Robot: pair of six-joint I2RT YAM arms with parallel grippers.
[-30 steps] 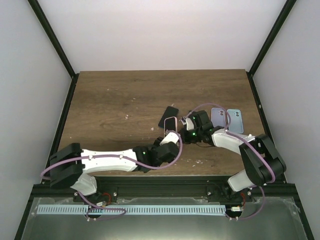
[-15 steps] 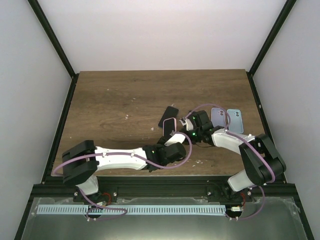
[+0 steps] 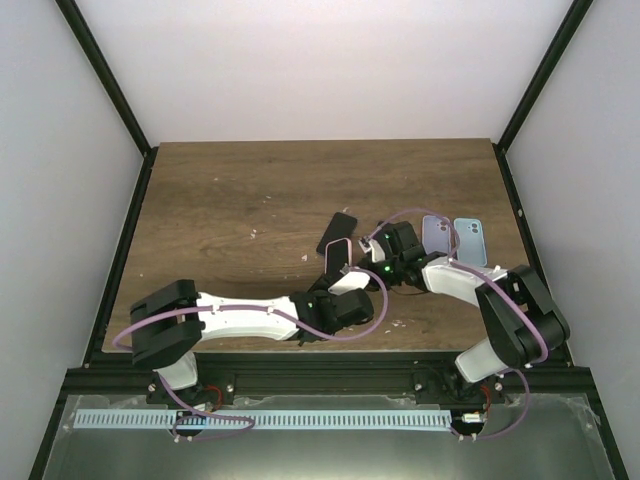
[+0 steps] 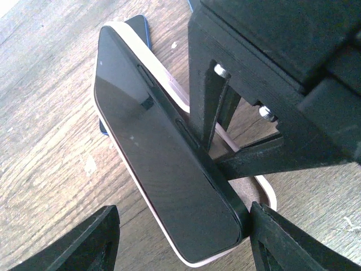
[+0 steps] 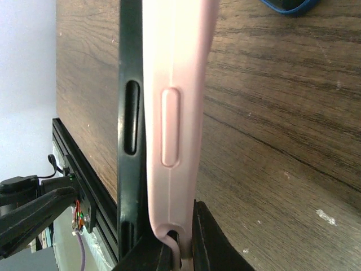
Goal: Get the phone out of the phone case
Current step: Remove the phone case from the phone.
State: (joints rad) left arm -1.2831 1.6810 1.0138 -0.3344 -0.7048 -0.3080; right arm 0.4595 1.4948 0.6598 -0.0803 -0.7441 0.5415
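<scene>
Since a second ago our left arm has swung in toward the phone [image 4: 163,169], which sits right of the middle of the table [image 3: 220,200], toward the near edge. Our left claw [image 4: 183,243] is spread, one finger either side of the phone's end, apparently to pull it free. Our right claw [image 5: 177,243] pinches the rim of the pink case [image 5: 175,113], propping it on its long edge. The phone's long axis runs near-to-far, with the screen facing left.
</scene>
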